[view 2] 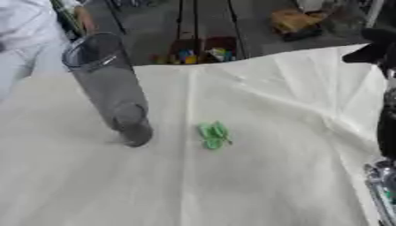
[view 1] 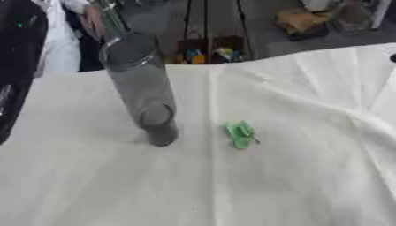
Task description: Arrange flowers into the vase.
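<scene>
White cloth [view 1: 309, 132], creased, covers my worktable; dark floor and clutter lie beyond its far edge.

Item 1, my hands. Neither palm nor fingers show clearly. A black limb of mine [view 1: 19, 66] fills the left edge of the left eye view, and a black-and-silver part of my right arm [view 2: 383, 132] runs down the right edge of the right eye view. Whether my left fingers are released or clenched I cannot tell; my right ones are half open; nothing appears held.

Item 2, green piece [view 1: 241, 134]. Small, leaf-like, lying flat on the cloth just right of the vase, apart from it. Judged light, soft, easily crushed; best pinched at its narrow end.

Item 3, vase [view 1: 143, 92]. Tall clear cylinder, upright, empty. Judged rigid, slippery, tippable; steady it low on the wall.
</scene>
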### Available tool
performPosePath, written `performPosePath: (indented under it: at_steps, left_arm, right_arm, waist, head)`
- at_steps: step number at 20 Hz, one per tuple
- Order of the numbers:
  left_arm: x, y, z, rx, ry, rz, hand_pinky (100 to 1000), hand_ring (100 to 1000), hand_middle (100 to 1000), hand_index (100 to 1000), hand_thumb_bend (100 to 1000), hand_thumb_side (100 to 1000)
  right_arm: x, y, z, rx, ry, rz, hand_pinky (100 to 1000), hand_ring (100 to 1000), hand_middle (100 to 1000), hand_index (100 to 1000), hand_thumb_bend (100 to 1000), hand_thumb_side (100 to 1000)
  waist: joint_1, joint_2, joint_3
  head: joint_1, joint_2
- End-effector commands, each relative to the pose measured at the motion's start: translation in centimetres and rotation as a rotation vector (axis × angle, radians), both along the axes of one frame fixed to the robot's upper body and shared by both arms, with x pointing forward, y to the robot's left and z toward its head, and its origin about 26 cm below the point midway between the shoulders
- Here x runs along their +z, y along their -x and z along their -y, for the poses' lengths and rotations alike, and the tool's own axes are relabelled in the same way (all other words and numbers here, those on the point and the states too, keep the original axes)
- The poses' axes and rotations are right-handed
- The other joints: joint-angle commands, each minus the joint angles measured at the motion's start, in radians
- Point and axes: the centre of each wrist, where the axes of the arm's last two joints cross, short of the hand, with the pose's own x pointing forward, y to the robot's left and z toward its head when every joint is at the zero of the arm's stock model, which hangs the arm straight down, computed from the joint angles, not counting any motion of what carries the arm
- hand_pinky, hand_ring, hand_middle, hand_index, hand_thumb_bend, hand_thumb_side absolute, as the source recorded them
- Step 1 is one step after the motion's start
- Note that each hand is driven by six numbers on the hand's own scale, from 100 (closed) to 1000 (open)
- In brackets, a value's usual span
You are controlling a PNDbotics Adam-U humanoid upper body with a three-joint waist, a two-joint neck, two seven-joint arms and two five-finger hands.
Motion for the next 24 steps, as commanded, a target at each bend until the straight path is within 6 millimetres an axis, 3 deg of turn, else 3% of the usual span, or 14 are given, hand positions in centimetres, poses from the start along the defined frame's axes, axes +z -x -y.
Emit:
performPosePath:
  at_steps: [1, 17, 18, 24]
  left_arm:
    - [0.7, 0.7, -0.1, 0.161, 0.031, -0.099, 100, 100, 100, 100, 100, 600]
    - [-0.4, 0.0, -0.3, 0.180, 0.024, -0.121, 100, 100, 100, 100, 100, 602]
    - [-0.5, 0.0, -0.2, 0.178, 0.021, -0.123, 100, 100, 100, 100, 100, 572]
    - [-1.0, 0.1, 0.3, 0.165, 0.019, -0.124, 100, 100, 100, 100, 100, 604]
  right_arm:
    - [0.8, 0.2, 0.0, 0.009, -0.005, 0.029, 616, 556, 488, 737, 100, 990]
    - [0.9, 0.2, 0.0, 0.008, -0.010, 0.035, 618, 556, 487, 737, 100, 992]
    - [0.9, 0.2, -0.1, 0.009, -0.011, 0.035, 618, 556, 487, 737, 100, 992]
    - [1.0, 0.2, 0.0, 0.007, -0.017, 0.040, 618, 556, 487, 737, 100, 992]
  waist:
    - [-0.006, -0.027, 0.001]
    - [-0.007, -0.021, -0.003]
    - [-0.007, -0.020, -0.003]
    - [-0.010, -0.018, -0.006]
  head:
    - [0.000, 0.005]
    - [0.012, -0.006]
    - [0.014, -0.005]
    - [0.022, -0.011]
